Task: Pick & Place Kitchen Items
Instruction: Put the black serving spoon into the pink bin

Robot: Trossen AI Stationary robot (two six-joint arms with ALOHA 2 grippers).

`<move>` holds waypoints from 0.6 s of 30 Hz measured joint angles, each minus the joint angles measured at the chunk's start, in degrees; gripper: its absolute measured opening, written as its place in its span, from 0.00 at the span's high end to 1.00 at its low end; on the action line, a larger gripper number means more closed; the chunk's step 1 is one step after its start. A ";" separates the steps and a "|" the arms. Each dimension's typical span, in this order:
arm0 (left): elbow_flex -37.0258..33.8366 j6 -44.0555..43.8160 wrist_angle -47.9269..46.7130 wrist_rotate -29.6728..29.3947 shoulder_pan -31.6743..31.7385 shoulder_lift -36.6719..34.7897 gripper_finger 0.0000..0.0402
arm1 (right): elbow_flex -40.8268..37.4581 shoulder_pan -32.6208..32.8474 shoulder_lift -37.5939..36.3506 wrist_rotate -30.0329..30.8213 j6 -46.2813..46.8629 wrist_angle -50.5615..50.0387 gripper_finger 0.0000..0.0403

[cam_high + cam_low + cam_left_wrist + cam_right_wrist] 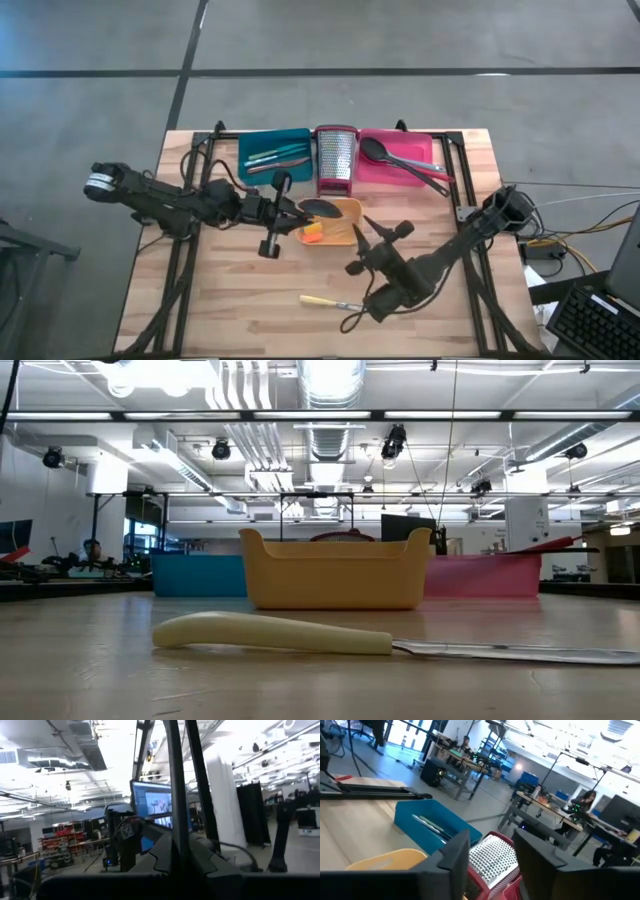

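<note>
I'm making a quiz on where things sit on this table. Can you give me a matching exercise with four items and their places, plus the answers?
Items:
1. cream-handled knife
2. black spoon
3. grater
4. thin colour-handled tools

Places:
A. in the teal tray
B. lying loose on the bare table
C. lying flat between the teal tray and the pink tray
D. over the orange tray, at the left gripper

Pairs: 1-B, 2-D, 3-C, 4-A
</note>
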 joint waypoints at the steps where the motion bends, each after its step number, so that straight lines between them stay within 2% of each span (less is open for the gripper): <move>1: 0.13 -0.42 0.26 0.14 0.00 0.00 0.95 | 0.19 -0.21 -0.02 0.02 0.00 0.02 0.58; 4: 1.21 -1.25 0.48 -0.80 0.00 0.06 0.95 | 0.95 -1.02 -0.02 -0.02 -0.78 0.05 0.49; 9: 2.09 -0.28 0.20 -8.83 0.15 0.09 0.95 | 5.67 -0.73 -0.38 -0.24 -9.03 0.06 0.40; 18: 2.34 0.74 0.00 -6.89 0.20 -0.45 0.95 | 17.95 -0.54 -0.48 -10.80 -27.35 0.00 0.36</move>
